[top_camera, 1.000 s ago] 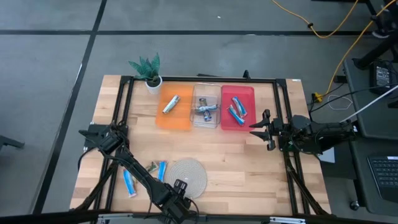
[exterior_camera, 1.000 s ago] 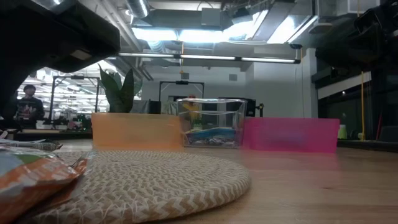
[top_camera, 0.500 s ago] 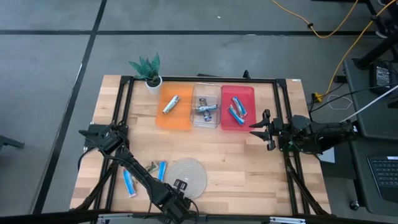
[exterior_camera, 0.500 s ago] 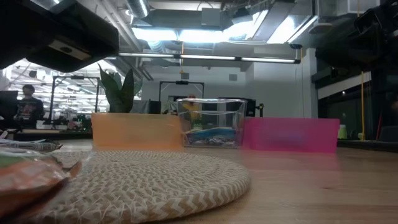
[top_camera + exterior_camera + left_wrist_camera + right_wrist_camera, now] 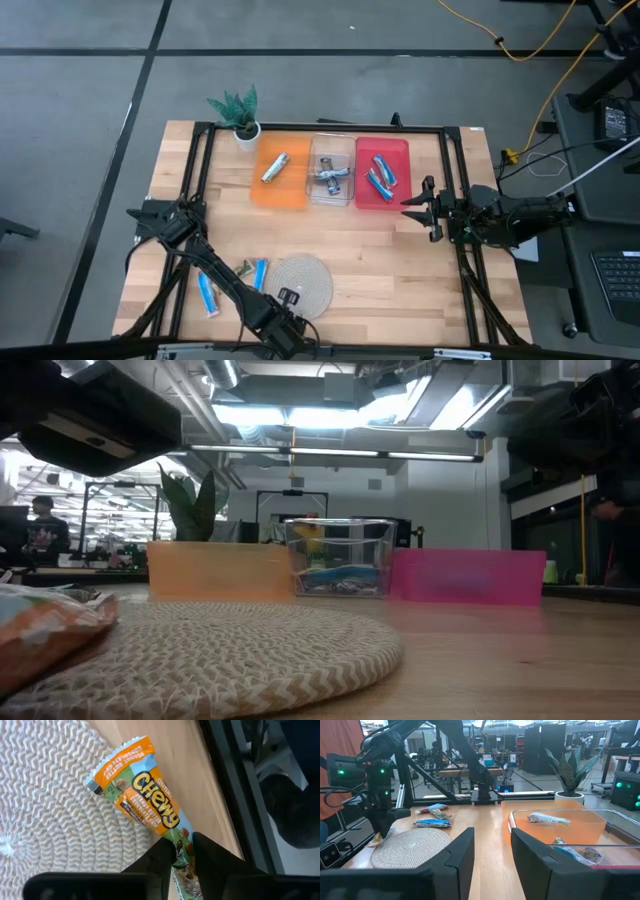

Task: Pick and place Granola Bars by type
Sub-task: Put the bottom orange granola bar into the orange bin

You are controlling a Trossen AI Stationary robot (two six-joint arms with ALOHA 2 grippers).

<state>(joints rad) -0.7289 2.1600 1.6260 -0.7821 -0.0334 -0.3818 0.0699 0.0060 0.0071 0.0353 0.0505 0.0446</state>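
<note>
Left gripper [image 5: 184, 851] clamps end of orange-green foil granola bar [image 5: 145, 802] at near edge of round woven beige mat [image 5: 303, 283], ready for sorting; right gripper [image 5: 418, 205] spread, idle beside red bin [image 5: 404, 170].

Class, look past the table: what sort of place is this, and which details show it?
Probably a robotics lab or workshop: bare ceiling ducts and strip lights overhead, lit equipment racks beyond the table, and cables trailing across the grey floor.

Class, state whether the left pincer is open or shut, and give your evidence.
Shut: the left pincer grips one end of the orange granola bar lying across the woven mat edge.
</note>
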